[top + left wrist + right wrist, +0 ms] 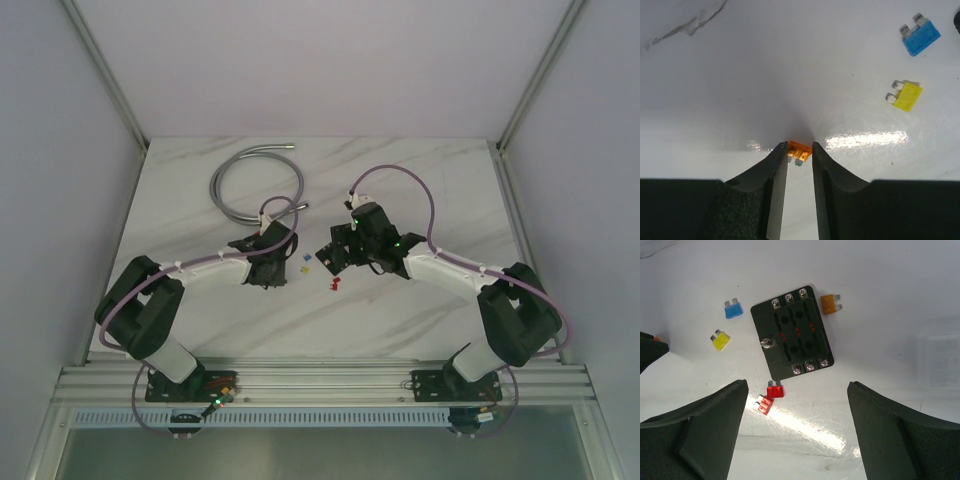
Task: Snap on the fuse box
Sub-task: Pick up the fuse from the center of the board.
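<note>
Top view: both arms reach in over the marble desk (420, 170) toward its middle. The left hand (268, 262) and the right hand (340, 252) are low and near each other. A few small coloured fuses lie between them. The fuse box is under the right hand here and I cannot pick it out. A coiled metal hose (250, 180) lies at the back, well apart from the work.

Left wrist view: the fingers are nearly together, pinched on an orange fuse (800, 151) at their tips, blades toward the camera. I cannot tell whether it is off the desk. A yellow fuse (906, 95) and a blue fuse (920, 36) lie loose to the right.

Right wrist view: the fingers stand wide apart and hold nothing. They hang above the fuse box (792, 332), which lies flat on the desk, face up and a little skewed. Its slots look bare, with no cover on it. A clear cover (940, 357) shows faintly at the right edge, apart from the box.

Progress, as I judge it: nothing has been snapped on yet, so the main step is all to come. The cover is untouched and the box is free.

In the way: an amber fuse (831, 303) lies just beside the box's upper right corner, and two red fuses (771, 397) lie just below its lower edge. The left hand is busy with its fuse. The loose pieces crowd the box's edges and could catch under a cover.
</note>
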You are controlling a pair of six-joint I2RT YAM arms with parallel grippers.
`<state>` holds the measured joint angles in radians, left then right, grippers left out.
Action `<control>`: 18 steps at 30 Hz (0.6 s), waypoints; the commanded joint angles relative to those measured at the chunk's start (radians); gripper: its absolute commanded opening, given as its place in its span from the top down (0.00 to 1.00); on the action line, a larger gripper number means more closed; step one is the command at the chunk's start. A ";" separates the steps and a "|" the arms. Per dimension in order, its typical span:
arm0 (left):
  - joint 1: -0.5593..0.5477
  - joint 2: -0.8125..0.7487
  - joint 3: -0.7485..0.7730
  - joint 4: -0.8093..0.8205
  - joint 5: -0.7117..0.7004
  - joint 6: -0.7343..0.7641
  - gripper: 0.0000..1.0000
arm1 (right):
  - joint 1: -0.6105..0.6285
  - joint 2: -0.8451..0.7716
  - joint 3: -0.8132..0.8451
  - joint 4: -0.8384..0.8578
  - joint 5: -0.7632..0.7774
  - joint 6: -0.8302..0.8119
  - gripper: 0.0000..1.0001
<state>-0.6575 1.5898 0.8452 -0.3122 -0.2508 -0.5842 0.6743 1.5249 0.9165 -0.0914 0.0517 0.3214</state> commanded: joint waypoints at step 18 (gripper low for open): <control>0.002 0.045 0.050 -0.116 0.089 0.064 0.77 | 0.005 -0.030 -0.015 0.028 -0.031 0.015 0.12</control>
<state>-0.6548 1.6150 0.8837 -0.3462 -0.1963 -0.5110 0.6743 1.5246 0.9165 -0.0910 0.0448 0.3214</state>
